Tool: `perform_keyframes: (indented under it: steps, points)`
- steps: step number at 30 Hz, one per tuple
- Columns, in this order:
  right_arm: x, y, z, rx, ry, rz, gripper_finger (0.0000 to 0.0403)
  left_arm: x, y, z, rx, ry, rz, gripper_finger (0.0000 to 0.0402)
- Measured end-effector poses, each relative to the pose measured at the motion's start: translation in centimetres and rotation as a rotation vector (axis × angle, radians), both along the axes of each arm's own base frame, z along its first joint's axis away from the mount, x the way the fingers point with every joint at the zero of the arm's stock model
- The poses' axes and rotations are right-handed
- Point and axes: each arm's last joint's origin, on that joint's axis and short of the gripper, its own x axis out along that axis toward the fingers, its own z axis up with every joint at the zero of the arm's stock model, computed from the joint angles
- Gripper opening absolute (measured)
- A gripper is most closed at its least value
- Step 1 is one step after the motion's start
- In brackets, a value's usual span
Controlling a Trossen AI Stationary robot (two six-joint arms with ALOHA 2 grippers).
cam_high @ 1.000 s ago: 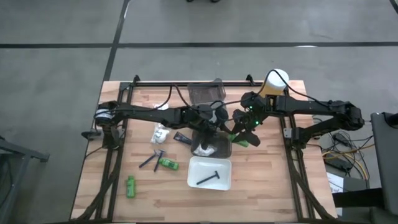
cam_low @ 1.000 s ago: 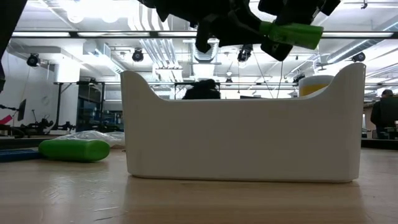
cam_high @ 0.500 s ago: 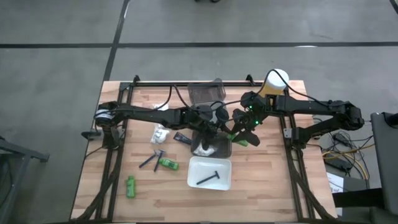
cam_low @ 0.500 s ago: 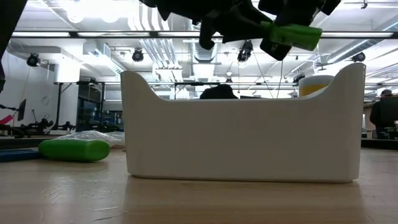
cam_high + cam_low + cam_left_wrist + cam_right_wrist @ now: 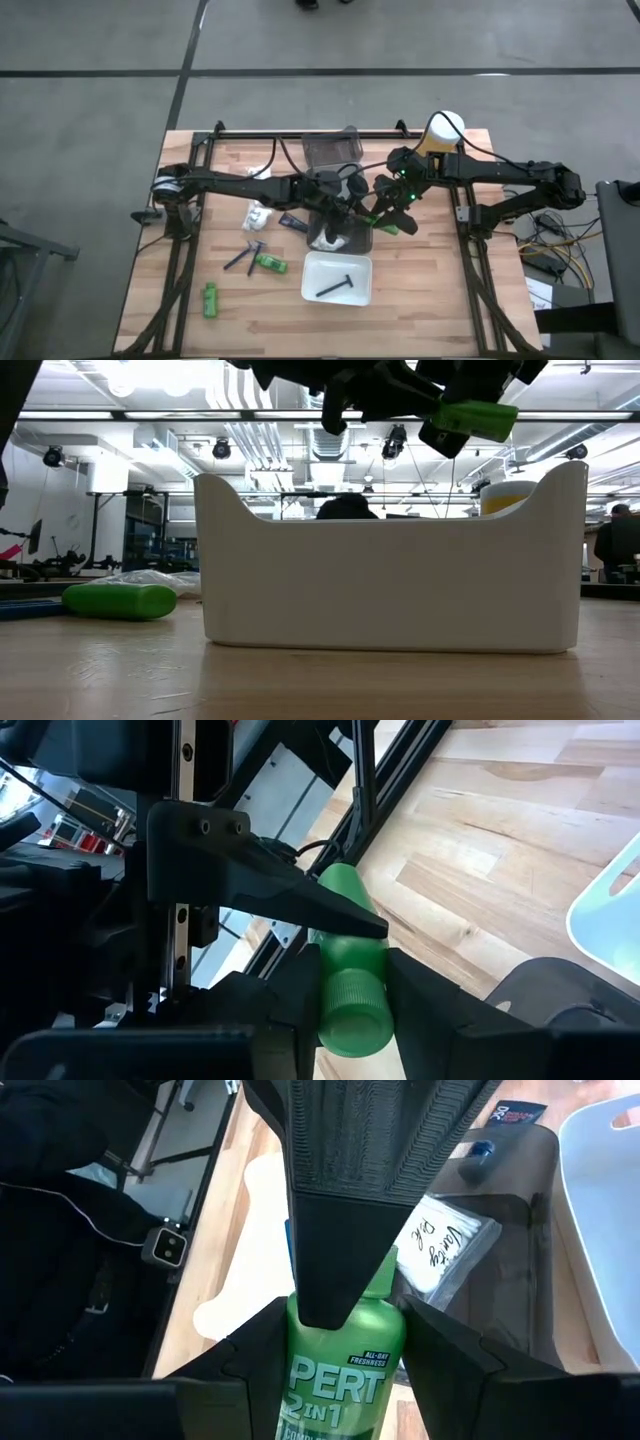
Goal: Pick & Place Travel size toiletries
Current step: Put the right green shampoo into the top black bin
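Wood bench w/ white tray near front edge, dark stick inside. Grey tray just behind it holds white packet. Right tool clamped on green bottle in mid-air, beside grey tray's right edge. Left tool grips same bottle's cap end. Two more green bottles on bench, left side.

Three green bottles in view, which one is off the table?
The green bottle between the two grippers, right of the grey tray. The right gripper holds it in the air; the other two bottles lie on the wood.
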Motion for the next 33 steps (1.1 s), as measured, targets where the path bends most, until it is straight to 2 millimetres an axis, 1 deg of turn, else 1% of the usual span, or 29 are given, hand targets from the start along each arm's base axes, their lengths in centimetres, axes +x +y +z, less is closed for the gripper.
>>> perform_keyframes:
  steps: [4, 6, 12, 18, 21, 23, 26, 30, 33]
  points:
    - [0.0, 0.0, 0.1, 0.0, 0.0, 0.0, 0.0157, 0.0, 0.0, 0.0, 0.004, 0.0, 0.014, 0.0103]
    - [0.0, 0.0, 0.2, 0.0, 0.0, 0.0, 0.0163, 0.0, 0.0, 0.0, -0.001, 0.002, 0.019, 0.0101]
    - [0.1, -0.1, 1.1, 0.008, -0.011, -0.028, 0.0218, -0.7, 0.3, 0.9, -0.041, 0.013, 0.06, 0.0097]
    - [-0.6, -0.2, 2.2, -0.037, -0.034, -0.013, 0.0274, -2.1, 1.0, 1.9, -0.08, 0.071, 0.124, 0.0096]
    - [-1.4, -0.3, 2.5, -0.081, -0.038, -0.011, 0.0296, -2.9, 1.6, 1.8, -0.096, 0.147, 0.173, 0.0095]
    - [-2.0, -0.5, 2.5, -0.126, -0.031, -0.036, 0.0308, -3.2, 2.0, 1.5, -0.09, 0.195, 0.215, 0.0095]
    - [-3.1, -0.9, 2.4, -0.19, -0.026, -0.092, 0.0323, -3.9, 2.6, 1.6, -0.086, 0.231, 0.29, 0.0095]
    - [-5.2, -1.0, 2.5, -0.242, -0.058, -0.152, 0.0338, -4.8, 3.5, 2.1, -0.125, 0.262, 0.346, 0.0095]
    - [-6.6, -1.1, 2.2, -0.279, -0.086, -0.201, 0.0348, -5.3, 4.3, 2.1, -0.138, 0.293, 0.377, 0.0094]
